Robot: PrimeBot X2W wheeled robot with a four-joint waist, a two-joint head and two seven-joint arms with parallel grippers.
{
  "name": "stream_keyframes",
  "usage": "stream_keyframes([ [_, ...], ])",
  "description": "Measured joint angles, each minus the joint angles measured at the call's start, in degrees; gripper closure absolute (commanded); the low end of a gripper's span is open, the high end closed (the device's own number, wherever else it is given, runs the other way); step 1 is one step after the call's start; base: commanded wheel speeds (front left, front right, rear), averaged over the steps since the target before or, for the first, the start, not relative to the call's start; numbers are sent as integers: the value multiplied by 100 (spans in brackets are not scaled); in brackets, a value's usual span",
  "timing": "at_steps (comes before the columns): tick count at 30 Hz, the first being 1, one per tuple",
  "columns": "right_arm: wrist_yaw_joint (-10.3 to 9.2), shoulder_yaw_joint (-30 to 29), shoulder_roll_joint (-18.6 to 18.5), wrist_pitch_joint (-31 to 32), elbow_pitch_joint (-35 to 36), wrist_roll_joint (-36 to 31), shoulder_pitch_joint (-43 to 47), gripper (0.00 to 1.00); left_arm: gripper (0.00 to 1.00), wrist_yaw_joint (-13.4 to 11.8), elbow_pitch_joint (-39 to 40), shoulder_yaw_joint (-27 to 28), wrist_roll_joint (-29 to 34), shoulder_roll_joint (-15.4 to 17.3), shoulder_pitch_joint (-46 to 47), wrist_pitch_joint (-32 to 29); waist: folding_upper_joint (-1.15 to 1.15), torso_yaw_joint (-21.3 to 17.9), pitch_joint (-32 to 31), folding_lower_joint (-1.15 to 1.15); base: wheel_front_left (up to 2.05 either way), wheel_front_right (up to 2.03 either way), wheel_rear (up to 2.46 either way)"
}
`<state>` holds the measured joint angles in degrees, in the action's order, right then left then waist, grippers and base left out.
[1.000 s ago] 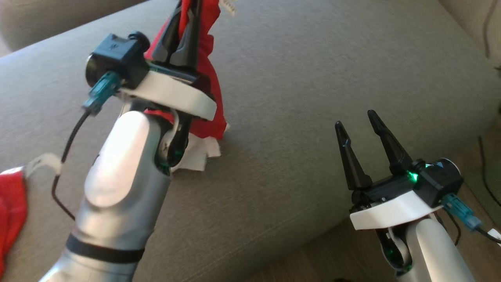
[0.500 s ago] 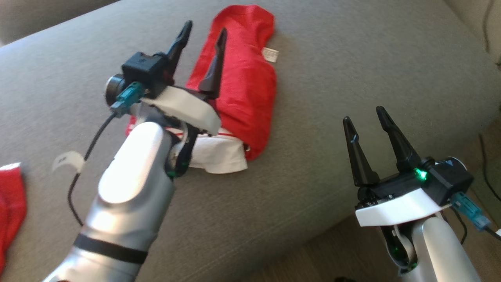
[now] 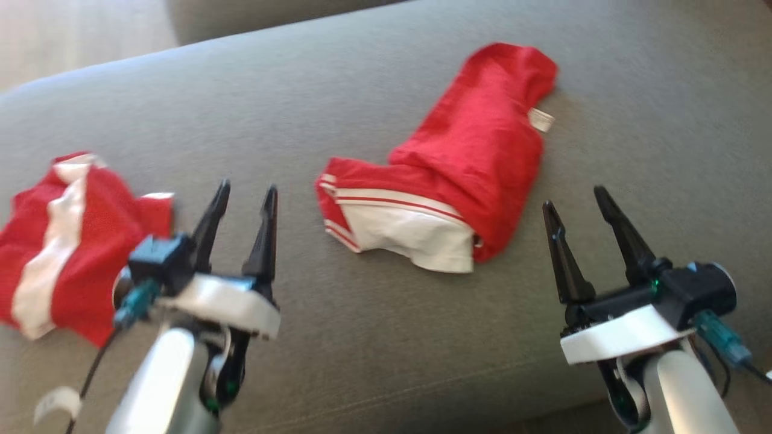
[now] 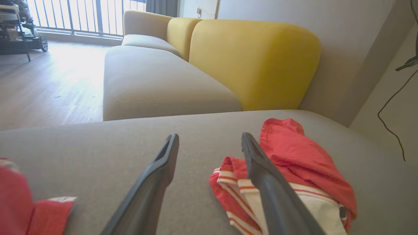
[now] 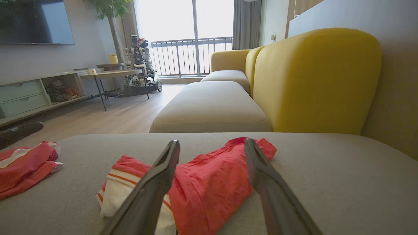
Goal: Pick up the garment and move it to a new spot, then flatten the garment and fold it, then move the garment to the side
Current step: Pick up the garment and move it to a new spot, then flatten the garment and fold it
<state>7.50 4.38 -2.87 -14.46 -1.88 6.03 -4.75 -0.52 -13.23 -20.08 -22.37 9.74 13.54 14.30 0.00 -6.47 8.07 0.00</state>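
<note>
Lying in a rumpled heap near the middle of the grey cushion [image 3: 301,108], the garment [image 3: 458,175] is showing red cloth at its far end and a white, red-striped part at its near end in the head view. The left gripper [image 3: 248,187] is hovering at the lower left with its 2 fingers spread wide, holding nothing and keeping clear of the garment to its right. A second cloth [image 3: 66,241], red with a white band, is lying just beside that gripper on its left. The right gripper [image 3: 573,198] is hanging at the lower right, jaws likewise wide and empty, near the garment but not touching it.

In the left wrist view, the left gripper [image 4: 209,135] is pointing across the cushion with its fingers wide apart. The garment [image 4: 300,156] is lying past the right finger, which is partly hiding it, and the second cloth [image 4: 19,202] is peeking in at the lower left. A yellow backrest [image 4: 254,58] is rising beyond the cushion.

In the right wrist view, the right gripper [image 5: 212,141] is aiming at the garment [image 5: 212,182], which is showing between the 2 spread fingers. The second cloth [image 5: 26,163] is lying well to the left, and a TV [image 5: 36,21] is hanging across the room.
</note>
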Motion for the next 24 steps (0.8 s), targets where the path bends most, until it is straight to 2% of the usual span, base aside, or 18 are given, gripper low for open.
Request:
stream_keyframes([
  [4, 0, -23, 0, 0, -77, -52, 102, 0, 0, 0, 135, 116, 3, -104, -467, -1, 0, 289, -114, 0, 0, 0, 0],
  [10, 0, -70, 0, 0, -134, -52, 109, 0, 0, 3, 257, 291, 133, -461, -839, 0, 0, 680, -283, 0, 0, 0, 0],
  [18, 0, 181, 0, 0, -313, -68, 103, 0, 0, 155, 254, 398, 438, -612, -837, 0, 0, 835, -326, 0, 0, 0, 0],
  [24, 1, 597, 0, 35, -980, -169, -14, 0, 0, 230, 207, 431, 495, -647, -838, 0, 0, 941, -236, 0, 0, 0, 0],
])
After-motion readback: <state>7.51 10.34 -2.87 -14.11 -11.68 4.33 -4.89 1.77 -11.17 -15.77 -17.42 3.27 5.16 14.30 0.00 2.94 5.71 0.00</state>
